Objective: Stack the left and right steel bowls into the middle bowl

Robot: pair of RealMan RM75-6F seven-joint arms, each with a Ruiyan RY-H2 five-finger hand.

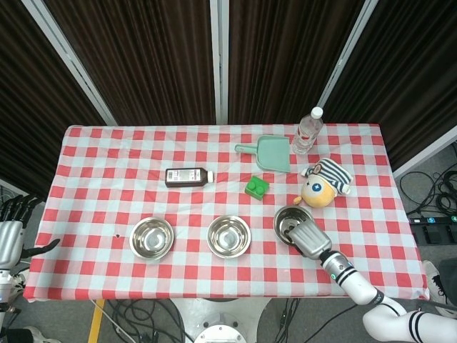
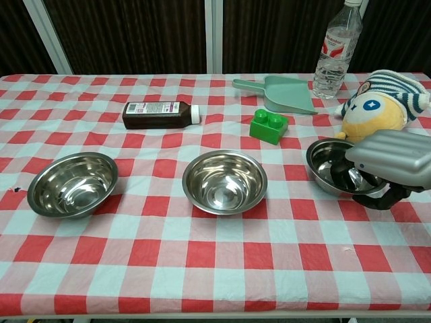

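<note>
Right hand [image 2: 385,167] is on the right bowl [image 2: 331,165], fingers hooked over the near rim and down inside, thumb underneath, so it grips that bowl, which looks tipped up a little off the checked worktop [image 2: 202,256]. The middle bowl [image 2: 224,181] sits alone with nothing stacked in it, and the left bowl [image 2: 73,184] rests untouched in its spot well apart from it. Left hand [image 1: 10,239] hangs off the worktop's left edge, fingers spread, holding nothing. By my reading, neither stack is made: the right bowl has a grip on it but has yet to travel across, and the left bowl's whole trip is still to come. Brown bottle [image 2: 160,114], green block [image 2: 269,126] and plush toy [image 2: 377,107] stand behind, out of the line between bowls.
</note>
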